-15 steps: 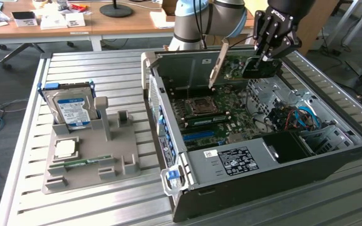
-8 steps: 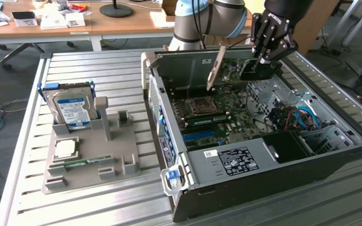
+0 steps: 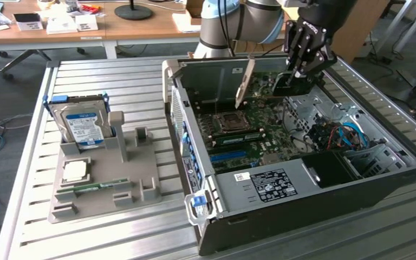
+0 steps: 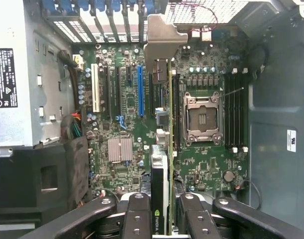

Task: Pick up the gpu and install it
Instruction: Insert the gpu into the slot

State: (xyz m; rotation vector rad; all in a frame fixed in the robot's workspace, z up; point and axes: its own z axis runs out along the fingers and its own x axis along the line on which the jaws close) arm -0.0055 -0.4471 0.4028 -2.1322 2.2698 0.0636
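The gpu [image 3: 289, 86] hangs over the open computer case [image 3: 193, 162], well above the motherboard [image 3: 255, 127], with its silver end bracket [image 3: 246, 81] toward the case's rear wall. My gripper [image 3: 300, 73] is shut on its upper edge. In the wrist view the gpu [image 4: 164, 149] is seen edge-on between my fingers [image 4: 137, 219], black cover on one side and green board on the other. Its bracket [image 4: 161, 37] points at the rear slot openings. It hovers over the slots beside the blue slot [image 4: 140, 89] and the processor socket [image 4: 201, 119].
A grey holder stand [image 3: 114, 184] sits at the exterior view's left of the case, carrying a silver hard drive [image 3: 82, 124], a processor chip [image 3: 76, 170] and a memory stick [image 3: 92, 187]. The power supply [image 3: 266, 184] and cables [image 3: 345, 135] occupy the case's near end.
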